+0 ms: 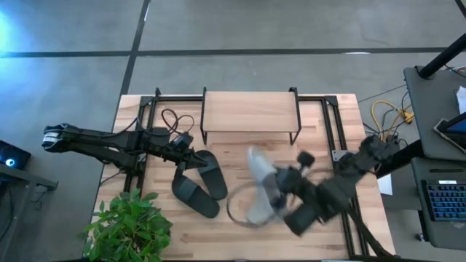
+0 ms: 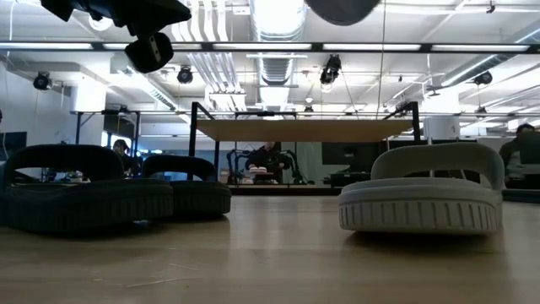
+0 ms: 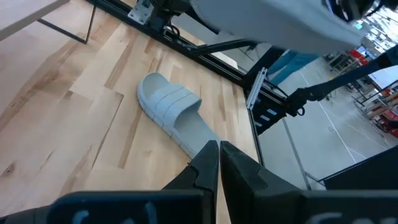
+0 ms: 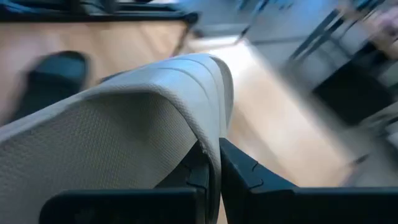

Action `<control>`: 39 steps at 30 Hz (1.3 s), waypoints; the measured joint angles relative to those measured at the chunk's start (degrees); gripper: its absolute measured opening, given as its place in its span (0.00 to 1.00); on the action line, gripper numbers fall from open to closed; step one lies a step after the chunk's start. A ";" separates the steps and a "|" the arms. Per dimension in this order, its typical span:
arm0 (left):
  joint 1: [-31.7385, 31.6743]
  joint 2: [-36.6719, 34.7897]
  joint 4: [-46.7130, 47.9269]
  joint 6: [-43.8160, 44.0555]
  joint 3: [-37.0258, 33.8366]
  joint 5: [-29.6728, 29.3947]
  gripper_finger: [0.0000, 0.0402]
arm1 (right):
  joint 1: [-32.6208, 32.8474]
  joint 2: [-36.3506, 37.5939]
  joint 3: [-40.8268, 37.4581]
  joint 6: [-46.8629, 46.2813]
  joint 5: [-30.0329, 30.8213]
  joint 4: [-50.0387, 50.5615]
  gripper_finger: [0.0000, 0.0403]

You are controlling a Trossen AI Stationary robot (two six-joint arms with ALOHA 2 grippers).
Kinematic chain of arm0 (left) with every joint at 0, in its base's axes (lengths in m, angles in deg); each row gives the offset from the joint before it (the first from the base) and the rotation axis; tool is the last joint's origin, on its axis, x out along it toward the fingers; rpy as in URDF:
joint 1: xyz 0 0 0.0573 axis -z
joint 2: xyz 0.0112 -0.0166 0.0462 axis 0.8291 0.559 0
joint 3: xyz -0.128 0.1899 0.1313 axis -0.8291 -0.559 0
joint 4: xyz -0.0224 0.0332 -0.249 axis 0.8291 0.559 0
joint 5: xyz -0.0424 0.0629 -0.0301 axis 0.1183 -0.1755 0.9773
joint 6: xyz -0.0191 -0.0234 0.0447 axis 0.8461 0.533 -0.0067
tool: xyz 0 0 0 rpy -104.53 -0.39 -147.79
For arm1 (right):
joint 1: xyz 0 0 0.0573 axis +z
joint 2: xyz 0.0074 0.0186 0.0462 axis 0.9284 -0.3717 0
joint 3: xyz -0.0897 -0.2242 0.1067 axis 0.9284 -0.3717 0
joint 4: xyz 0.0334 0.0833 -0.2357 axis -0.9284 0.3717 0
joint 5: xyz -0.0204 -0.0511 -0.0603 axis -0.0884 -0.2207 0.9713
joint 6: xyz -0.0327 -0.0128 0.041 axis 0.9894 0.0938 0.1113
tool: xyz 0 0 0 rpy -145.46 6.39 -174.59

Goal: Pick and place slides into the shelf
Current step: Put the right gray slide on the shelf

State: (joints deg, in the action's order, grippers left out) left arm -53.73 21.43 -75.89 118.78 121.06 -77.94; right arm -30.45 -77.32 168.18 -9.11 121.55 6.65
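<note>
The shelf point(image 1: 249, 111) holds nothing yet: the right hand point(image 1: 273, 191) grips one grey slide point(image 1: 260, 169) above the counter point(image 1: 218, 231), while the left hand point(image 1: 191, 155), fingers closed and empty, waits above both black slides point(image 1: 196, 185).

Matt ribbed grey slide point(image 3: 171, 112); pale wooden shelf point(image 1: 249, 110) on black metal legs.

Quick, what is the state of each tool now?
Left tool: closed, holding nothing.
Right tool: closed on a grey slide, lifted.
</note>
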 joint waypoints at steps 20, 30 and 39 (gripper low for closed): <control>-0.07 -13.27 0.05 -14.45 -0.02 -11.13 0.00 | -44.52 6.22 -5.25 66.38 -9.74 -20.37 0.03; -0.30 -14.95 0.04 -22.63 -0.02 -22.51 0.00 | -53.40 6.20 -14.39 77.69 -12.34 -34.13 0.03; -1.70 -14.23 -0.11 -22.63 0.37 -28.52 0.00 | -59.65 6.18 -25.03 85.33 -14.67 -48.30 0.03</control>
State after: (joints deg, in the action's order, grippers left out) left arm -55.43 7.20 -76.00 96.14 121.42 -106.46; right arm -90.11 -71.14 143.15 76.22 106.89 -41.66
